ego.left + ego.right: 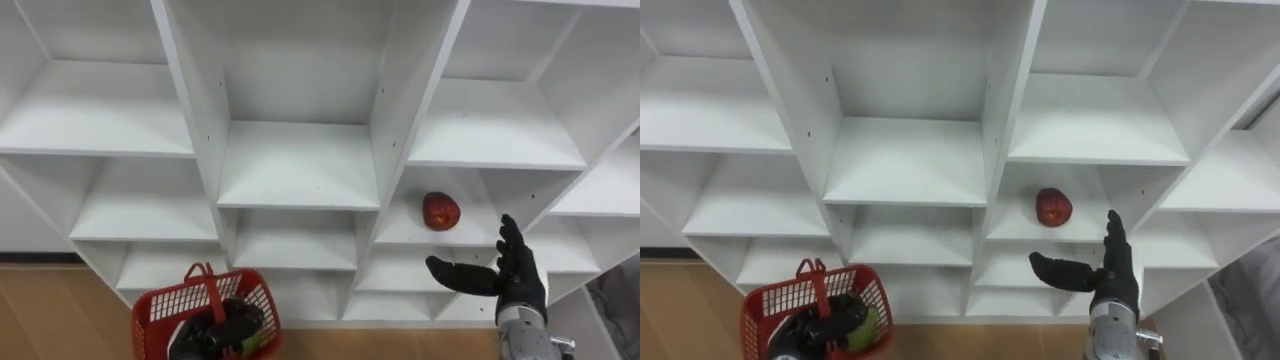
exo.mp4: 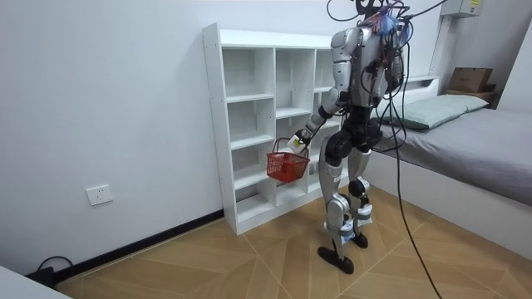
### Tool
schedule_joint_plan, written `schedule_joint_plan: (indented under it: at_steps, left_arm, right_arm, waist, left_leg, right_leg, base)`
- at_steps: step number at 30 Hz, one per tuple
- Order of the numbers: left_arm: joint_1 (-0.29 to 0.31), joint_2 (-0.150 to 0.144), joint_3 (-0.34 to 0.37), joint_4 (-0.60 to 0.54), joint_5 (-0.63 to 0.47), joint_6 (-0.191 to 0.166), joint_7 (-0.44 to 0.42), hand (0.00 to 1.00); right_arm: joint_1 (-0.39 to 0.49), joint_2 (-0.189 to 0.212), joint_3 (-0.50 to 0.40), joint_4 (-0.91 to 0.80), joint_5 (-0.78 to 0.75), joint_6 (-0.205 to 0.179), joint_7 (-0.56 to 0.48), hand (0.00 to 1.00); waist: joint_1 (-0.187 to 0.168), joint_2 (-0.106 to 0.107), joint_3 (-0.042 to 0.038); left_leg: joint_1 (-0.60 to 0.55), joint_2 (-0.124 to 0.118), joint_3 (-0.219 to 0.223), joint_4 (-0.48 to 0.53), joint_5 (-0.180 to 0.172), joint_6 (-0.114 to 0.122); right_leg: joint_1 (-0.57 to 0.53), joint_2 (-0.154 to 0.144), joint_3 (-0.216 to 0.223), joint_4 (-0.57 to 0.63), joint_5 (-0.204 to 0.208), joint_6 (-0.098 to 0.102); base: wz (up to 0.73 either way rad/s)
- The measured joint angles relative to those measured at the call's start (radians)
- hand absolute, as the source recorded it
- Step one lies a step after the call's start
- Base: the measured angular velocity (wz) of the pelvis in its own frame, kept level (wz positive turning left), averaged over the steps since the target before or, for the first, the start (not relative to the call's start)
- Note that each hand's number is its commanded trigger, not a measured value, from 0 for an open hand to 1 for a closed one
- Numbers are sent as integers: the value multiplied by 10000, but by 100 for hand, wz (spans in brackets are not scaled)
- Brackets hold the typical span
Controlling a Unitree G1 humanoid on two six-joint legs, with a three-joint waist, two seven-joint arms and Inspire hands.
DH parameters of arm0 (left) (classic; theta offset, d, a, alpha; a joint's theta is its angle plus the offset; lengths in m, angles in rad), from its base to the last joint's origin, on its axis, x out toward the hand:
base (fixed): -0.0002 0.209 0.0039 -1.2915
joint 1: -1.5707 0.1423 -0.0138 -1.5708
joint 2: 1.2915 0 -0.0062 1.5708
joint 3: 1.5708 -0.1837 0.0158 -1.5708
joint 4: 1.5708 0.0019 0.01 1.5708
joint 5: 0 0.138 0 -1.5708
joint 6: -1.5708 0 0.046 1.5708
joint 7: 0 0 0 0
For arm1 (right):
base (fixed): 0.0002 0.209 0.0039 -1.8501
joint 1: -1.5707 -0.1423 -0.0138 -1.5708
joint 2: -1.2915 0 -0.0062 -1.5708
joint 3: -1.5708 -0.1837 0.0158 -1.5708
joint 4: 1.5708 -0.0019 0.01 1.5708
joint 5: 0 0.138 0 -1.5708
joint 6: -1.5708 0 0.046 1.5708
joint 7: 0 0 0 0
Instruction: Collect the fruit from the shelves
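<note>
- We saw a round red fruit (image 1: 441,211) lying on a shelf of the white closet of open compartments (image 1: 300,165). It was in the column just right of the centre column, near that compartment's left wall.
- The right hand (image 1: 520,285) was up in front of the closet, below and a little right of the fruit and apart from it. Its fingers were straight and spread wide, the thumb stuck out to the left, and it held nothing.
- The left hand (image 1: 215,328) was low on the left with its fingers curled round the handle of a red plastic mesh basket (image 1: 160,305).
- In the room view the basket hung from that hand in front of the closet's lower shelves.
- A green item (image 1: 868,325) lay in the basket beside the left hand; we could not tell what it was.
- The robot stood upright on the wooden plank floor (image 1: 50,310) facing the closet, with a grey bed (image 2: 474,141) behind it at the room view's right.
</note>
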Motion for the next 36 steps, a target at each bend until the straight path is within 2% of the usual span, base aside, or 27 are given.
schedule_joint_plan:
  at_steps: [5,9,14,16,21,24,27,29,31,36]
  left_arm:
    - [133,139,33,0,58,141,-11,100]
    - [132,204,131,-19,347,145,-35,100]
    - [-19,371,150,-19,599,150,-225,100]
    - [-137,375,160,-18,645,164,-237,100]
    - [-460,433,180,4,735,210,-251,100]
    - [-661,489,162,13,878,219,-294,100]
    - [-799,534,182,20,1003,362,-471,100]
    - [-1170,521,151,426,1266,422,-662,100]
    - [-1341,526,152,843,1506,430,-702,100]
    - [-1392,555,-48,1098,1519,420,-742,100]
  right_arm:
    - [-21,-365,-145,93,61,17,92,0]
    - [-351,-425,-317,351,68,23,150,0]
    - [-1329,-608,-302,1659,256,65,279,0]
    - [-1664,-627,-302,1764,253,230,338,0]
    - [-2785,-886,-303,3040,482,237,350,0]
    - [-3321,-1001,-302,3663,427,237,353,0]
    - [-3916,-1160,-313,4290,428,238,282,0]
    - [-4366,-1473,-310,4725,563,237,212,0]
    - [-4665,-1577,-276,5063,555,229,213,0]
    - [-5015,-1901,-130,5732,544,216,192,0]
  waist:
    - [17,-46,-15]
    - [1,-65,-34]
    - [-9,-114,-85]
    - [23,-116,-84]
    - [252,-208,-80]
    - [261,-209,-76]
    - [446,-163,-45]
    - [580,-52,52]
    - [633,9,89]
    - [864,4,100]
  left_leg:
    - [-42,-4,-161,10,0,-1]
    - [-255,-3,-243,101,0,-1]
    - [-911,-5,-382,401,2,-2]
    - [-1219,-15,-390,518,6,2]
    - [-1796,-19,-456,788,10,6]
    - [-2271,-24,-606,1001,11,6]
    - [-2836,-4,-664,1292,10,6]
    - [-3208,-13,-760,1410,24,19]
    - [-3356,-13,-811,1487,24,19]
    - [-3893,-27,-838,1716,24,19]
  right_leg:
    - [85,-12,-108,-11,-5,-11]
    - [-48,-27,-177,9,-11,-21]
    - [-497,-100,-439,84,6,-49]
    - [-807,-149,-493,229,1,-56]
    - [-1264,-181,-558,362,1,-67]
    - [-1569,-227,-800,398,16,-91]
    - [-2033,-278,-897,526,41,-132]
    - [-2368,-378,-1048,707,52,-151]
    - [-2462,-390,-1116,735,50,-155]
    - [-2961,-429,-1137,920,28,-196]
  base:
    - [7]
    - [7]
    - [12]
    - [10]
    - [6]
    - [21]
    - [8]
    - [16]
    - [7]
    - [3]
